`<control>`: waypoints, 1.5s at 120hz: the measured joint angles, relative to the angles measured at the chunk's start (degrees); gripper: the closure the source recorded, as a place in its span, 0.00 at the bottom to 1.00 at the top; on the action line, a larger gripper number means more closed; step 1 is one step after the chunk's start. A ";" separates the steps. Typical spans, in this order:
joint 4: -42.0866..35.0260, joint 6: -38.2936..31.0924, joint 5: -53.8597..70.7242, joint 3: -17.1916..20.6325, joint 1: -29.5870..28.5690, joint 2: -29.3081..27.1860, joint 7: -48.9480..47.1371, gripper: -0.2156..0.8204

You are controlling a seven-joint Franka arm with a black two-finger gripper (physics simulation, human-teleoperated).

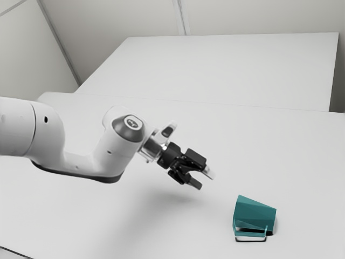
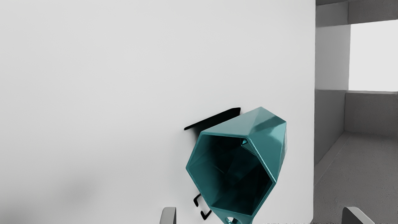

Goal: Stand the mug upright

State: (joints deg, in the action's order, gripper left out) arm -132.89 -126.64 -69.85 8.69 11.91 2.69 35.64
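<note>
The gripper point(image 1: 207, 180) is held above the table, up and toward the exterior view's left of the mug, with a gap between them. A teal faceted mug point(image 1: 254, 213) lies on its side, its handle low at the table. Seen from the hand, the mug point(image 2: 267, 137) turns its hollow mouth toward the camera, and part of its handle is cut off at the picture's edge. The gripper point(image 2: 259, 216) is open, its two fingertips wide apart and nothing held between them.
The white table point(image 1: 161, 226) carries the mug, and a second white surface point(image 1: 226, 65) stands behind it. In the wrist view the table's edge runs past the mug, with a grey floor point(image 2: 357, 174) beyond. Dark shadows lie beside the mug.
</note>
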 joint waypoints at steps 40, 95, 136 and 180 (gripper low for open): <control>-3.35 -1.71 -5.82 3.48 1.99 -0.17 4.26 0.23; -3.32 -2.95 -20.40 4.41 3.58 3.27 14.14 0.23; -2.64 -3.12 -26.99 4.64 5.49 5.95 21.95 0.23; -0.44 -3.22 -28.17 4.85 7.03 8.27 27.00 0.23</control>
State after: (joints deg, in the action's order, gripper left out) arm -133.33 -129.86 -98.02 13.54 18.94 10.97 62.64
